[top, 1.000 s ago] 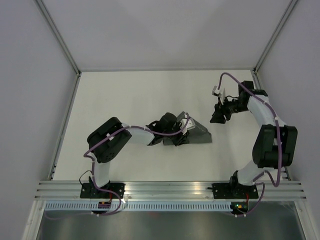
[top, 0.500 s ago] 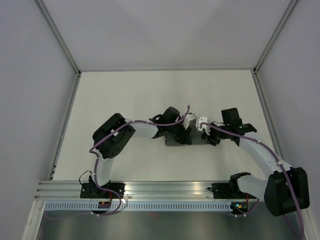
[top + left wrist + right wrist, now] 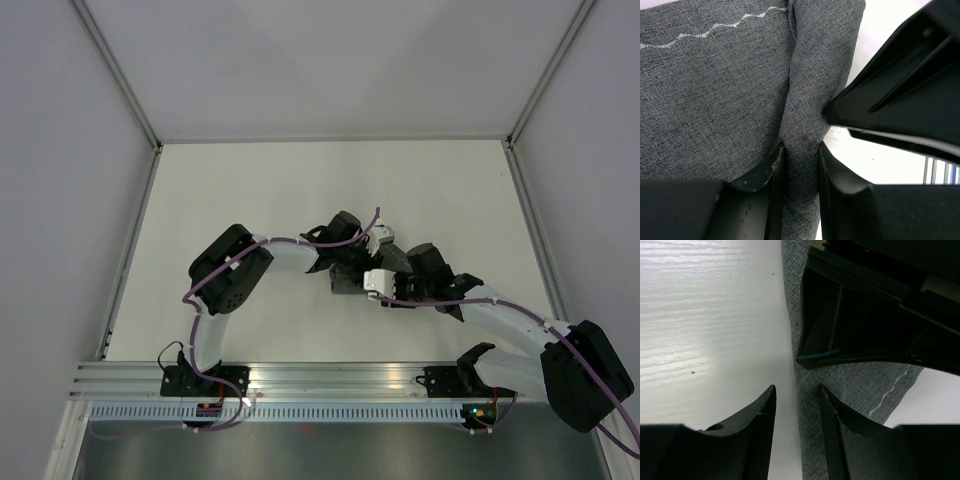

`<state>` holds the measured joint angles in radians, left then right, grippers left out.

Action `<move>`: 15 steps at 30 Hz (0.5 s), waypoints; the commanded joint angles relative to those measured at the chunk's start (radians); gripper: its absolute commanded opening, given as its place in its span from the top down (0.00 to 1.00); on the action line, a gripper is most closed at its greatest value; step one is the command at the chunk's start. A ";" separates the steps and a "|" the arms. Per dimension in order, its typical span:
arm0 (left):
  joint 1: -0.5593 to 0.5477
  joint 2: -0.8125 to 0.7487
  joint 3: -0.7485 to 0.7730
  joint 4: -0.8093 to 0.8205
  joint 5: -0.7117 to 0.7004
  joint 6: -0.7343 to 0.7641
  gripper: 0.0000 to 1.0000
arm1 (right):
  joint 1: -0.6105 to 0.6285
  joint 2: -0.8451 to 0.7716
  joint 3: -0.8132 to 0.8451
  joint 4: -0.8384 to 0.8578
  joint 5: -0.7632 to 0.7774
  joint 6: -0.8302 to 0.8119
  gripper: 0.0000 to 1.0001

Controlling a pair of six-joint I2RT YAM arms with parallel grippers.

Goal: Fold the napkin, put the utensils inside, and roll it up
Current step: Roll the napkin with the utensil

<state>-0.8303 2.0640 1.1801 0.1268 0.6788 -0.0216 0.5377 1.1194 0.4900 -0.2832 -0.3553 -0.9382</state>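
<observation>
At mid-table, left gripper (image 3: 799, 148) pinches the dark grey cloth napkin (image 3: 715, 90), so right gripper (image 3: 797, 390), jaws apart, should straddle its edge fully.

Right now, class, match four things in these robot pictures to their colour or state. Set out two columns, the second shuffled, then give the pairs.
Column one:
1. left tool
2. right tool
3. napkin
4. table

Column two:
A. white
B. jaws apart at the cloth's edge
C. dark grey with a pale stitched line
D. pinching a fold of cloth

Pairs: 1-D, 2-B, 3-C, 4-A
</observation>
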 commanded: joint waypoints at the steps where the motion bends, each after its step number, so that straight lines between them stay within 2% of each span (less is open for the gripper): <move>1: -0.012 0.110 -0.065 -0.282 -0.039 -0.029 0.98 | 0.045 0.029 -0.031 0.127 0.125 0.015 0.55; 15: 0.016 0.111 -0.051 -0.331 0.007 -0.012 0.97 | 0.070 0.123 -0.070 0.196 0.194 0.003 0.61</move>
<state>-0.8135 2.0758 1.1988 0.0982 0.7086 -0.0299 0.6075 1.2102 0.4549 -0.1181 -0.2184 -0.9352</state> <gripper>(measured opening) 0.320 0.396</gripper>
